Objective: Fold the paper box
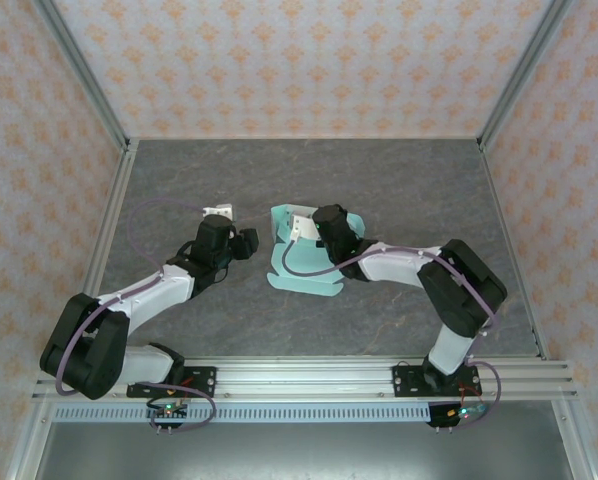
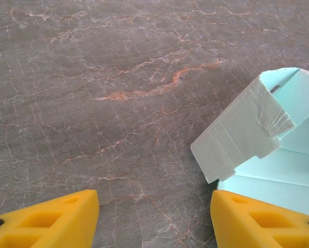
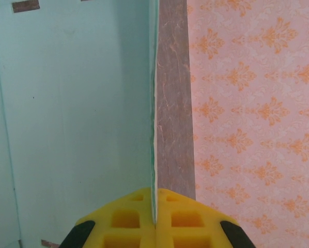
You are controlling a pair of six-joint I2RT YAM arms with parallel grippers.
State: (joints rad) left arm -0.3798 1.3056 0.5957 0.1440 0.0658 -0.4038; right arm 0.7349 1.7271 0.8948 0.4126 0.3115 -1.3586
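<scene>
Patterned orange-on-pale walls [image 1: 309,60] enclose a grey marbled table [image 1: 399,190], with an aluminium rail [image 1: 309,378] along its near edge carrying both arm bases. The left arm [image 1: 129,300] reaches up and inward from the lower left; the right arm [image 1: 419,270] bends from the lower right toward the middle of the table. The paper box [image 1: 304,283], a pale mint-green die-cut sheet only partly formed, lies near the table's centre, its near part flat on the surface and its far part raised under the right wrist. In the left wrist view the paper box [image 2: 278,175] occupies the right side, with one flap [image 2: 237,134] standing tilted above the flat panel. The right gripper [image 1: 301,228] is closed on the paper box: in its own view the two yellow fingers [image 3: 128,217] meet with the thin upright edge of a card panel [image 3: 77,113] pinched between them at the right gripper [image 3: 155,199]. The left gripper [image 1: 217,212] sits just left of the sheet, apart from it; the left gripper [image 2: 153,206] has its yellow fingers [image 2: 56,217] spread, with bare table between them and nothing held.
</scene>
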